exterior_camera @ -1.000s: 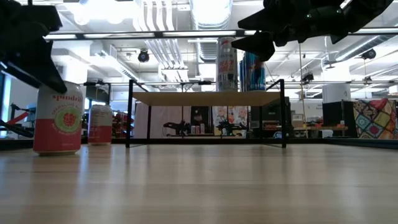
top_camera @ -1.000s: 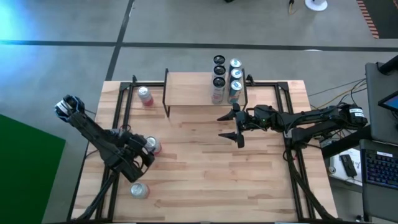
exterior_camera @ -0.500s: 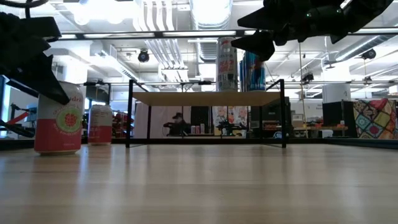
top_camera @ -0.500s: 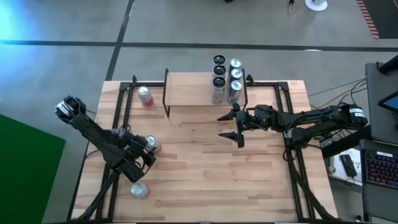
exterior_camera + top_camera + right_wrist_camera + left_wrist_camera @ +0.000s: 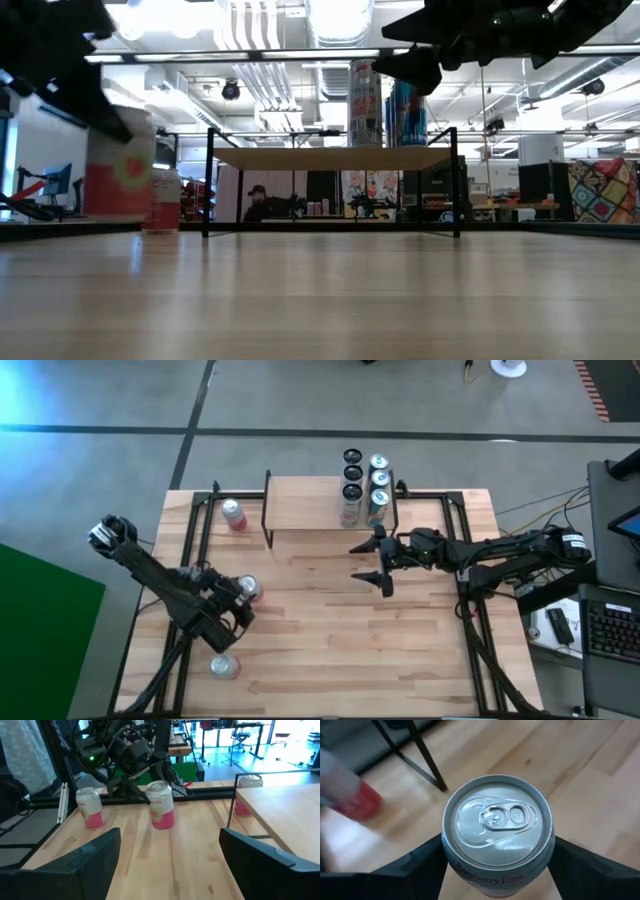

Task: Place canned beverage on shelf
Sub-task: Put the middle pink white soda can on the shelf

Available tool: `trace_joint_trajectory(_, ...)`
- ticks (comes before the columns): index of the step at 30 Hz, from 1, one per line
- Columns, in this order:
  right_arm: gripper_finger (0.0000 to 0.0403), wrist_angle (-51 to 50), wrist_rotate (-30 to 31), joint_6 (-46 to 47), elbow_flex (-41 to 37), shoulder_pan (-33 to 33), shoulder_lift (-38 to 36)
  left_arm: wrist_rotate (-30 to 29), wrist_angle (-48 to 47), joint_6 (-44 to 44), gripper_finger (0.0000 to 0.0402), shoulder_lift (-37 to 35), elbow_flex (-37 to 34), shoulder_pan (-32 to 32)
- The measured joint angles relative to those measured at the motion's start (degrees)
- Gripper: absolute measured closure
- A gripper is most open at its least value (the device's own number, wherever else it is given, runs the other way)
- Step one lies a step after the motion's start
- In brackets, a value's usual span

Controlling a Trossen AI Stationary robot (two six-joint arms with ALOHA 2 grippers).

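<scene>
Wooden tabletop (image 5: 330, 630); pink-and-white raspberry lime can (image 5: 497, 837), silver pull-tab lid.

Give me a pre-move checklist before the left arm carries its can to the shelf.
1. Left pincer grip on the Raspberry Lime can: ok, fingers flank it on both sides.
2. Can clear of the tabletop: ok, low view shows it raised and blurred.
3. Free space on the shelf: ok, the left part is bare; cans stand at its right end.
4. Right pincer out of the way: cannot tell, it hangs open in front of the shelf's right end.
5. Other pink cans: ok, one by the shelf, one near the front edge, both off the direct path.
</scene>
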Motion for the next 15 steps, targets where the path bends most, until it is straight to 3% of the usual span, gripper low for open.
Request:
trace_joint_trajectory(8, 0.0076, 0.3, 0.0, 0.0, 0.0, 0.0, -0.9, -1.8, -1.6, 19.4, 0.0115, -2.6, 9.1, 10.2)
trace_joint_trajectory(15, 0.0076, 0.3, 0.0, -0.3, 0.0, 0.0, -1.3, -2.0, 4.9, 41.3, 0.0115, -8.2, 15.3, 20.0)
